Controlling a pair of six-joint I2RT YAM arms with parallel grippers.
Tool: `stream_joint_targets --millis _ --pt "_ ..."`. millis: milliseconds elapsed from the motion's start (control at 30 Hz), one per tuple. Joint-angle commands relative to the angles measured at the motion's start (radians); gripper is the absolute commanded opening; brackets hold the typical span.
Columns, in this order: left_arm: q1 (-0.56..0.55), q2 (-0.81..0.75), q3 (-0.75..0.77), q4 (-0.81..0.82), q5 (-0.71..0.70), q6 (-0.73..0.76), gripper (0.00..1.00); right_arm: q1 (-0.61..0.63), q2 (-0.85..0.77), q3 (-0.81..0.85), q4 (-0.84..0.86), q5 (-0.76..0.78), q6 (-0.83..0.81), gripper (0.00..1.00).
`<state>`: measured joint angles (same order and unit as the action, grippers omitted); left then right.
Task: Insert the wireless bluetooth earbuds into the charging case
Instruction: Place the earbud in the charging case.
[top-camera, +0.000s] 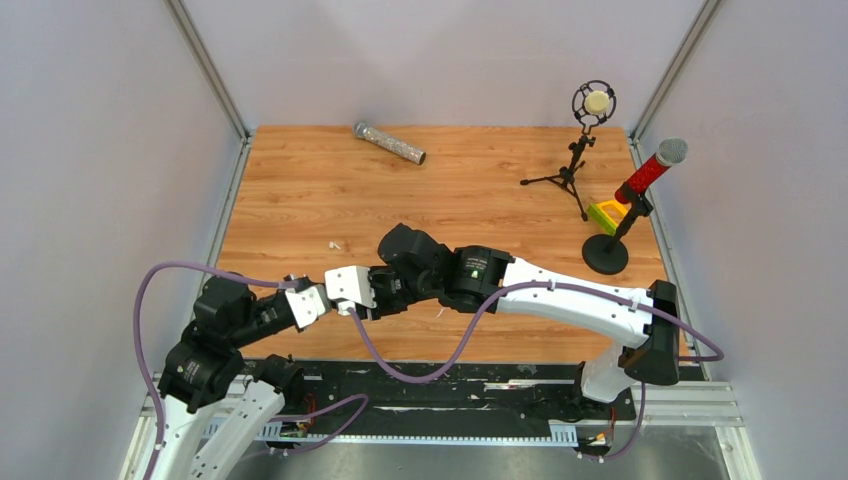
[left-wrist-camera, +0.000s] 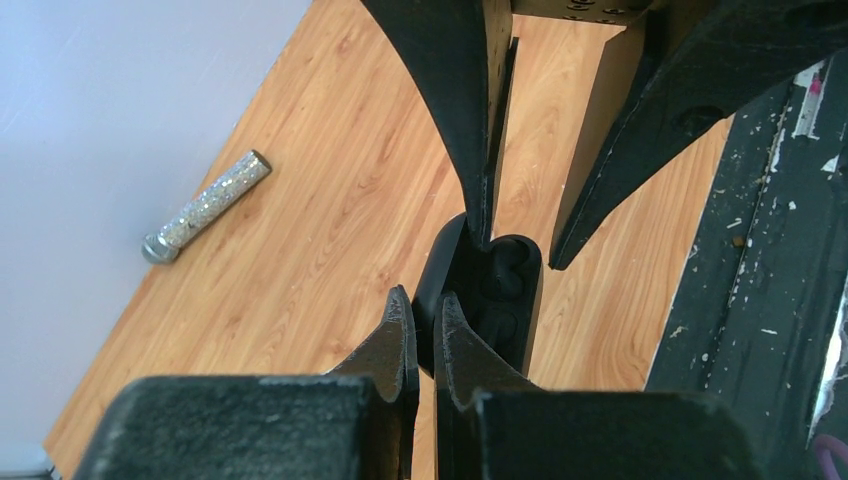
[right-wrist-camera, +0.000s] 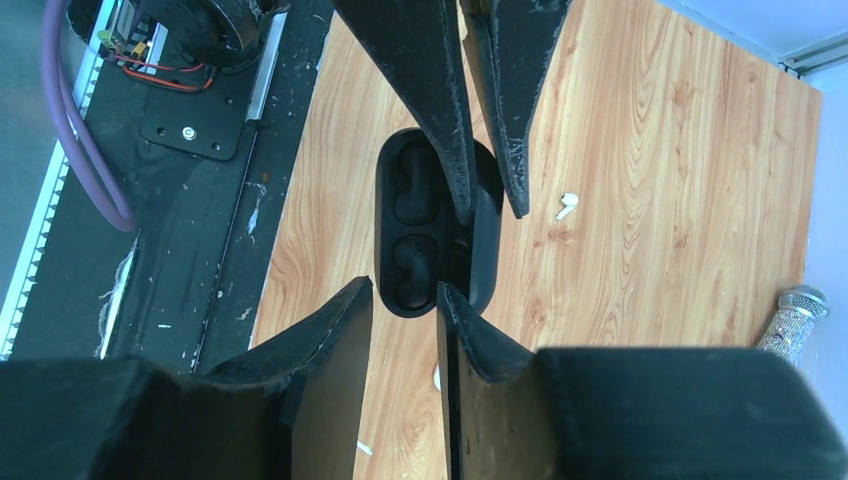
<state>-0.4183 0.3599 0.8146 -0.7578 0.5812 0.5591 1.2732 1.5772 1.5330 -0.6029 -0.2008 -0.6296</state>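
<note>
The left hand (left-wrist-camera: 422, 303) pinches the charging case (right-wrist-camera: 410, 205) by its wall. Light, hard and probably slick, it may pivot. The right hand (right-wrist-camera: 405, 292) sits parted astride its end.

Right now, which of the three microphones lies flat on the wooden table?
The silver glittery cylindrical microphone; the red-handled microphone and cream round microphone are both propped up.

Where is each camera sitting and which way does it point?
Top external: above and behind the bases, looking down on the wooden table; left arm and right arm show.
Left wrist: looks along the left fingers at the open black charging case.
Right wrist: looks along the right fingers at the same case from the opposite end.
Wrist views share the case, each other's fingers and the silver glitter microphone.
</note>
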Motion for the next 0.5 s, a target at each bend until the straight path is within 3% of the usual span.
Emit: stream_joint_targets --millis 0,467 --pt "-0.010 0.035 0.001 0.060 -0.009 -0.014 0.00 0.061 0.068 0.009 0.048 0.061 -0.010 0.34" --pt "-0.010 0.039 -0.012 0.100 -0.092 -0.087 0.00 0.041 -0.074 -0.062 0.145 -0.007 0.071 0.49"
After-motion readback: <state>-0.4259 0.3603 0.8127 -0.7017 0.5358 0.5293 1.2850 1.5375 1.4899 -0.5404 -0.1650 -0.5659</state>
